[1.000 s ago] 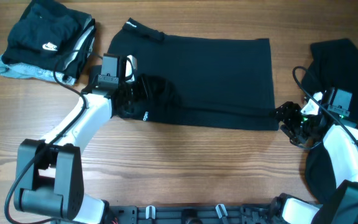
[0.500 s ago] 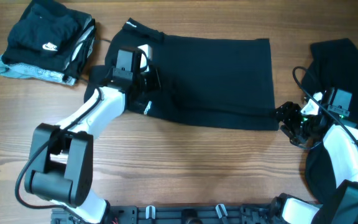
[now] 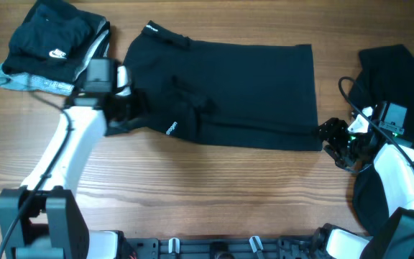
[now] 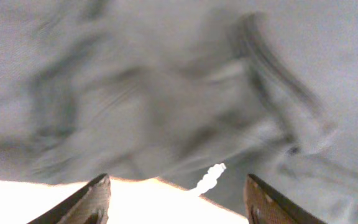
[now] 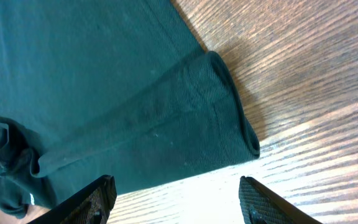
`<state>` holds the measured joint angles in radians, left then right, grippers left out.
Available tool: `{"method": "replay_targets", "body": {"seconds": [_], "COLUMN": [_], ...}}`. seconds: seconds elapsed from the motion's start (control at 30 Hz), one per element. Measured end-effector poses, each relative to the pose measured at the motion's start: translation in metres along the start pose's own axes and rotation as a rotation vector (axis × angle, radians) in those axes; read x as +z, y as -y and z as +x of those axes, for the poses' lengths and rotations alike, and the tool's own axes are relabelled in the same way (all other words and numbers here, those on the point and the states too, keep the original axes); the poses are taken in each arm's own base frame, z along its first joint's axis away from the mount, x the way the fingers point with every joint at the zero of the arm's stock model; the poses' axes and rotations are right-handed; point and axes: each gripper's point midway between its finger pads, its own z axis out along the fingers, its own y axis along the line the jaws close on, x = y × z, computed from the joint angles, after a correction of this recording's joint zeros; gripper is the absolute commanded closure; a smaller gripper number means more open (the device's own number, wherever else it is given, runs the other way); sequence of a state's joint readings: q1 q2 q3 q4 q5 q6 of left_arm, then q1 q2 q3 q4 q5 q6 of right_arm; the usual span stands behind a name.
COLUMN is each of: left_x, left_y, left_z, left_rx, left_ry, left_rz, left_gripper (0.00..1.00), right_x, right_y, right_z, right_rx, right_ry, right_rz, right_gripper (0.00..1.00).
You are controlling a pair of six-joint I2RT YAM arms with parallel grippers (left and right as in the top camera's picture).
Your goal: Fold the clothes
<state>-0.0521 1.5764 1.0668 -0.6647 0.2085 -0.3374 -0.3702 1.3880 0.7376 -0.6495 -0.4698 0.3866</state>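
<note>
Black soft fabric garment (image 3: 243, 86) lies part-folded mid-table. One folded black swoosh-logo bundle (image 3: 49, 47) looks done, and a dark crumpled heap (image 3: 390, 79) waits. Left gripper (image 4: 178, 184) and right gripper (image 5: 176, 186) both gape, empty.

A white swoosh logo (image 3: 57, 52) marks the folded black garment (image 3: 40, 34).

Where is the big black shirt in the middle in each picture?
Overhead: black shirt lies spread across the centre.
Left wrist: shirt, blurred and pale, fills most.
Right wrist: shirt corner fills the upper left.
Shared landmark: its white label, overhead and left wrist only.
</note>
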Motion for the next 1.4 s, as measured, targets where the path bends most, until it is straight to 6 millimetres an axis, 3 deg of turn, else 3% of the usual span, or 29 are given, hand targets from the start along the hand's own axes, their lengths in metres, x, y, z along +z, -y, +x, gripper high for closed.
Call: {"method": "replay_targets", "body": {"seconds": [0.1,0.2,0.23,0.27,0.37,0.53,0.67,0.7,0.8,0.93,0.97,1.0,1.03,1.1,1.2,1.23,1.33,1.4], "left_x": [0.005,0.037,0.042,0.045,0.046,0.044,0.032,0.028,0.029,0.048,0.053,0.061,0.061,0.061,0.055,0.050,0.031,0.027], "left_y": [-0.044,-0.060,-0.062,-0.062,-0.061,-0.074,-0.097,-0.094,-0.072,-0.052,-0.049,-0.048,-0.045,-0.043,-0.051,-0.056,-0.071,-0.073], "left_z": [-0.005,0.021,0.023,0.023,0.020,0.020,0.012,0.006,-0.006,0.008,0.012,0.017,0.018,0.023,0.026,0.024,-0.002,-0.003], "left_rx": [-0.076,-0.057,-0.052,-0.038,0.029,0.077,0.030,0.018,0.040,0.059,0.067,0.079,0.095,0.122,0.118,0.100,0.066,0.061], "left_ry": [-0.025,-0.158,-0.171,-0.168,-0.160,-0.162,-0.143,-0.121,-0.079,-0.150,-0.168,-0.194,-0.197,-0.218,-0.248,-0.255,-0.191,-0.188], "left_rz": [-0.056,-0.085,-0.088,-0.086,-0.074,-0.141,-0.183,-0.155,-0.040,0.059,0.073,0.092,0.115,0.136,0.131,0.119,0.093,0.089], "left_gripper": [0.32,0.34,0.45,0.63,0.96,0.96,0.58,0.42,0.37,0.41,0.52,0.82,0.93,0.96,0.96,0.96,0.96,0.92], "right_x": [0.000,0.000,0.000,0.000,0.000,0.000,0.000,0.000,0.000,0.001,0.001,0.001,0.001,0.001,0.007,0.011,0.026,0.036], "right_y": [0.000,0.000,0.000,0.000,0.000,0.002,0.006,0.006,0.006,0.007,0.007,0.007,0.007,0.008,0.014,0.017,0.027,0.032], "right_z": [0.000,0.000,0.000,0.000,0.000,0.003,0.003,0.003,0.003,0.006,0.006,0.006,0.006,0.008,0.015,0.017,0.023,0.023], "right_rx": [0.000,0.000,0.000,0.000,0.000,0.007,0.009,0.009,-0.016,-0.047,-0.049,-0.053,-0.055,-0.050,-0.030,-0.021,0.008,0.018], "right_ry": [0.000,0.000,-0.001,-0.001,0.000,-0.011,-0.008,-0.007,-0.010,-0.022,-0.023,-0.023,-0.024,-0.033,-0.077,-0.095,-0.156,-0.175], "right_rz": [0.000,0.000,0.000,0.000,0.000,0.007,0.031,0.032,0.030,0.031,0.031,0.031,0.031,0.035,0.050,0.057,0.079,0.085], "right_gripper": [0.31,0.31,0.31,0.31,0.31,0.28,0.28,0.27,0.27,0.27,0.27,0.27,0.27,0.27,0.36,0.41,0.43,0.44]}}
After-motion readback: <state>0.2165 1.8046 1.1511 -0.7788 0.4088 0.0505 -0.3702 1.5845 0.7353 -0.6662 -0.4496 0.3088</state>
